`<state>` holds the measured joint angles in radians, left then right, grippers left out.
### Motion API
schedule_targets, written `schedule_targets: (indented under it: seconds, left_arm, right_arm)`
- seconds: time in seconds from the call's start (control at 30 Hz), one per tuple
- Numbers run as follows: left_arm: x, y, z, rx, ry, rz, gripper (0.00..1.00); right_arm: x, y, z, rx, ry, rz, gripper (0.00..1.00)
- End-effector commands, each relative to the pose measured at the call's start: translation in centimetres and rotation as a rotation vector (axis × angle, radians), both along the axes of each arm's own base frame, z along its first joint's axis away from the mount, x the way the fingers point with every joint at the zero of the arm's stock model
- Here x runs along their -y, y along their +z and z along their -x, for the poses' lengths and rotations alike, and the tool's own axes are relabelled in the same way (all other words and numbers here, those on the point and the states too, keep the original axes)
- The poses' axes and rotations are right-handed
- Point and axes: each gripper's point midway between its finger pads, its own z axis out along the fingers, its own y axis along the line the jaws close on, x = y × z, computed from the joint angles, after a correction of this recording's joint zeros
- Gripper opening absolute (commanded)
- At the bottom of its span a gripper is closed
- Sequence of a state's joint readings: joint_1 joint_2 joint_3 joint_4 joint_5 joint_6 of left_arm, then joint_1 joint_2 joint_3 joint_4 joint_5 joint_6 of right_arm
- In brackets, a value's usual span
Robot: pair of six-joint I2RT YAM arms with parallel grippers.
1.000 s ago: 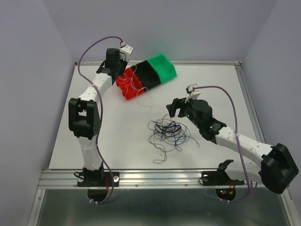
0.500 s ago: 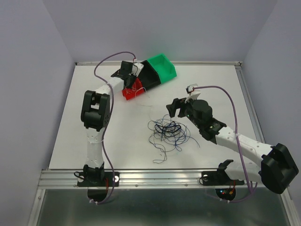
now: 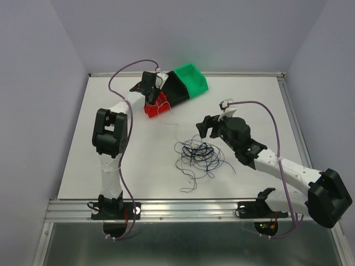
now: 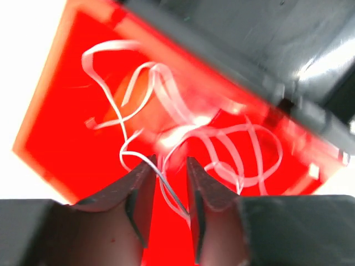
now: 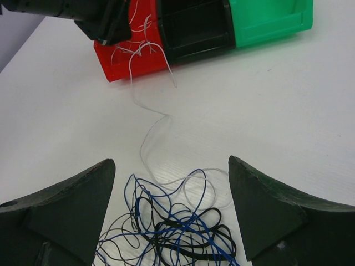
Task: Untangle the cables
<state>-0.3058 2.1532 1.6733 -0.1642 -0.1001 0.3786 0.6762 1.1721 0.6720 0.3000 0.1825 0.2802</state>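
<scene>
The left hand (image 4: 169, 163) is hovering over the red bin (image 4: 61, 138) at the far side of the surface (image 3: 150, 177). Its fingers are standing slightly apart, with one thin strand (image 4: 172, 194) running loose through the gap, while white cables (image 4: 161, 94) are lying looped inside that bin. The right hand (image 5: 171, 162) is hanging with its fingers spread wide and gripping nothing, well above the tangle of blue and black cables (image 5: 177, 238) lying mid-surface, and one white strand (image 5: 145, 138) is trailing from the bin down to the tangle.
</scene>
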Motion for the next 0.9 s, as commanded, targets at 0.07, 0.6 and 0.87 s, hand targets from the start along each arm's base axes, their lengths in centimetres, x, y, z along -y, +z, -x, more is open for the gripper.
schedule_targets:
  seconds: [0.07,0.6,0.87]
  left_arm:
    - [-0.9,11.6,0.5,0.261,0.042,0.086,0.50]
    - [4.0,11.9,10.7,0.190,-0.302,0.102,0.70]
    - [7.5,8.3,16.5,0.067,-0.395,0.207,0.70]
  right_arm:
    - [-0.4,1.4,-0.1,0.043,0.009,-0.030,0.87]
    - [-0.2,1.6,-0.1,0.044,0.002,-0.025,0.88]
    - [0.0,1.9,0.0,0.051,-0.007,-0.029,0.88]
